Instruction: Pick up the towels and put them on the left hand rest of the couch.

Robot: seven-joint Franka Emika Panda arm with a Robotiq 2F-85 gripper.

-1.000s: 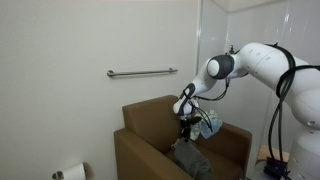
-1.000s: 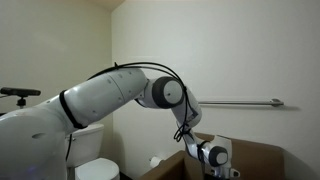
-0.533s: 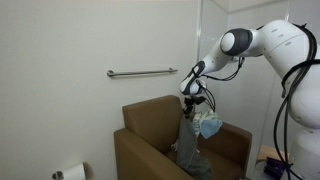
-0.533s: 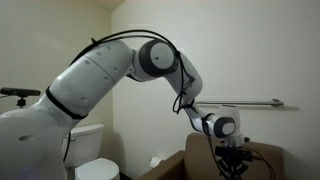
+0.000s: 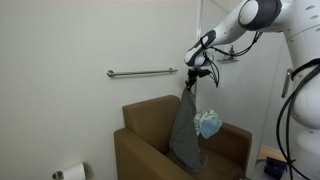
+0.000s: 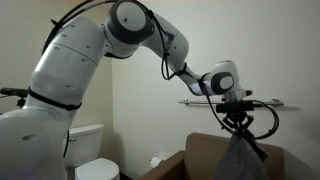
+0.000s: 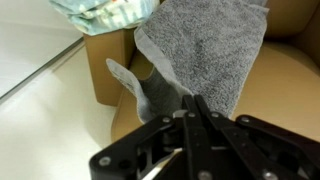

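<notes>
My gripper (image 5: pixel 189 80) is shut on the top edge of the dark grey towel (image 5: pixel 185 128), which hangs full length over the seat of the brown couch (image 5: pixel 145 135). Its lower end reaches the seat. In an exterior view the gripper (image 6: pixel 237 118) is high above the couch (image 6: pixel 200 160) with the grey towel (image 6: pixel 240 160) draped below it. In the wrist view the fingers (image 7: pixel 193 100) pinch the grey towel (image 7: pixel 205 45). A pale mint and light blue towel (image 5: pixel 209 124) lies bunched on the hand rest (image 5: pixel 232 138) at that picture's right, and it shows at the wrist view's top (image 7: pixel 105 12).
A steel wall bar (image 5: pixel 140 72) runs behind the couch, close to the gripper's height. A toilet-paper roll (image 5: pixel 70 172) hangs low on the wall. A toilet (image 6: pixel 88 155) stands beside the couch. The robot's cables (image 5: pixel 285 110) hang at the right.
The arm has risen steeply from the seat to about the wall bar's height. It has drawn the grey towel up until it hangs straight. The pale towel has stayed on the hand rest.
</notes>
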